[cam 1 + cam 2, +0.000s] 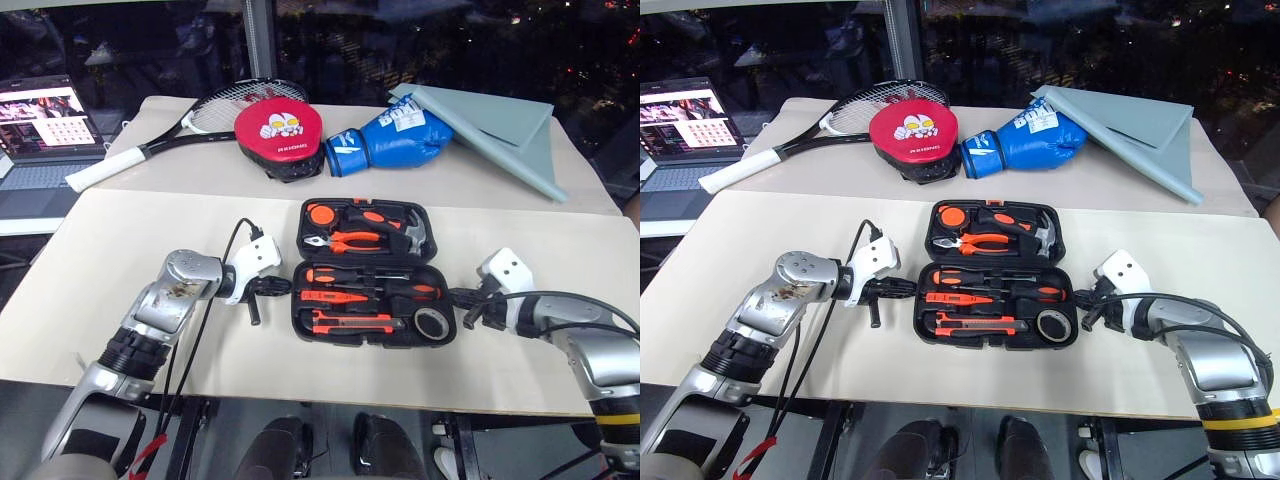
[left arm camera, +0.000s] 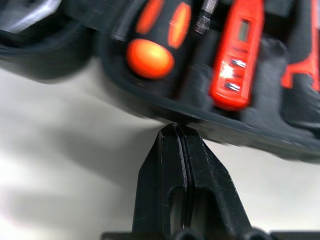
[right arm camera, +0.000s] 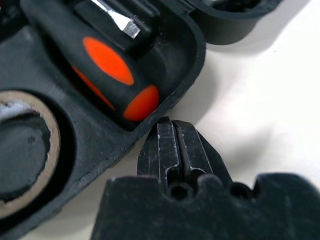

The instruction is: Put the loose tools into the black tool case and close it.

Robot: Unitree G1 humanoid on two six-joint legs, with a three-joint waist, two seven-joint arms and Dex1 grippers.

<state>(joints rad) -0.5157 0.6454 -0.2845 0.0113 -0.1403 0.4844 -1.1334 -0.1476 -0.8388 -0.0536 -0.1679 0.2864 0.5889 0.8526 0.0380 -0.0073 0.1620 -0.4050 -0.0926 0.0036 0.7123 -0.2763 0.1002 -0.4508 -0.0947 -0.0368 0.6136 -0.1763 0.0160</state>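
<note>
The black tool case (image 1: 372, 272) lies open on the worktop (image 1: 150, 250), tools seated. Both pincers, left (image 2: 175, 131) and right (image 3: 171, 125), are pressed closed and empty at its near half's ends. Uneven lifting could spill the tools.

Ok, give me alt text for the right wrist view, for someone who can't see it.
The right gripper, fingers shut together, has its tip at the outer rim of the open black tool case on a pale table. Inside the case lie a black-and-orange screwdriver handle and a tape roll.
</note>
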